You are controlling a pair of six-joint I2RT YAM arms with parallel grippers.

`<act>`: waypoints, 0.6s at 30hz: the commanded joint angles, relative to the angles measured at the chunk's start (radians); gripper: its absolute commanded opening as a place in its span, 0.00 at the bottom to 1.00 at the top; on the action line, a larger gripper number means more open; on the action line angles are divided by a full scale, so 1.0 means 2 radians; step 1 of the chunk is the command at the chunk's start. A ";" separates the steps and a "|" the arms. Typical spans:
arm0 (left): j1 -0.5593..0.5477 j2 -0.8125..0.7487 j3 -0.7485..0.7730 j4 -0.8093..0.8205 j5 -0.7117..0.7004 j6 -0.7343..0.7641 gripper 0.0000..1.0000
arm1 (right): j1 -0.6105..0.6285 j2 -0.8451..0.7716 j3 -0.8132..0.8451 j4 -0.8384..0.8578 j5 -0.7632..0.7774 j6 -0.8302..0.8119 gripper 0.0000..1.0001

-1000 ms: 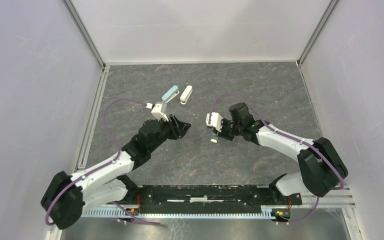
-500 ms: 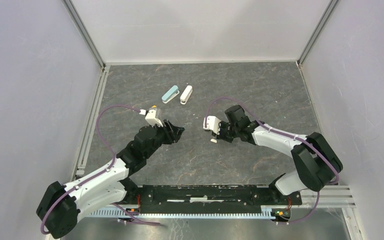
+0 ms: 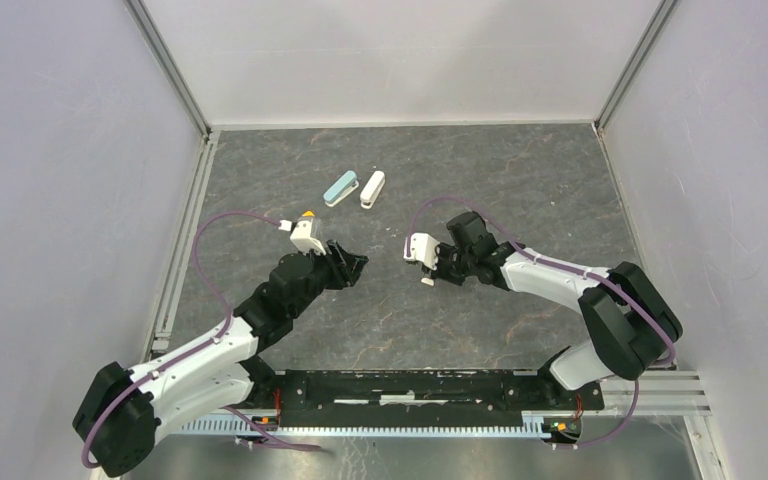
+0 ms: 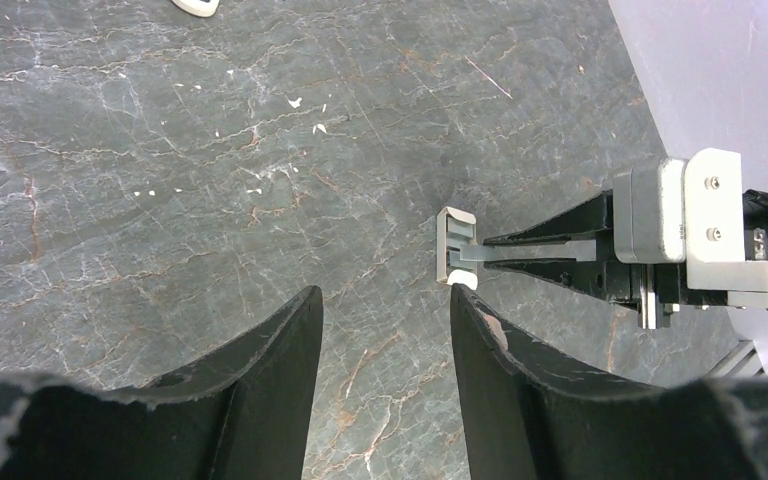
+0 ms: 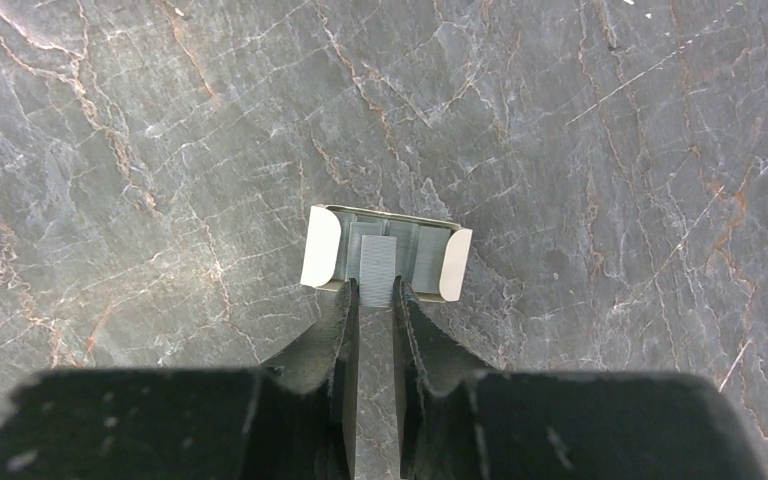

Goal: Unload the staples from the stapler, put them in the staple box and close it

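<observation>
Right gripper (image 5: 375,300), jaws pressed onto a thin grey strip (image 5: 378,262) at a small open box of staple strips, holds it near the middle of the marbled table (image 3: 520,180), with the box's whitish ends out to either side. Left gripper (image 4: 380,305), jaws spread and empty, faces it from nearby. A teal oblong (image 3: 340,188) and a white oblong (image 3: 372,189) lie side by side farther back.

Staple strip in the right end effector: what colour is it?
The staple strip is grey; clearest in the right wrist view.
</observation>
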 commanded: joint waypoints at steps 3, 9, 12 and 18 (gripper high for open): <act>0.002 0.003 -0.003 0.026 -0.008 0.004 0.57 | 0.002 0.006 0.019 0.026 0.011 0.002 0.15; 0.001 0.010 -0.007 0.036 -0.005 -0.001 0.57 | 0.002 0.008 0.018 0.033 0.021 0.003 0.15; 0.002 0.013 -0.007 0.039 -0.002 -0.003 0.57 | 0.002 0.011 0.018 0.034 0.023 0.003 0.15; 0.002 0.010 -0.010 0.040 -0.004 -0.004 0.57 | 0.002 0.012 0.017 0.036 0.023 0.003 0.15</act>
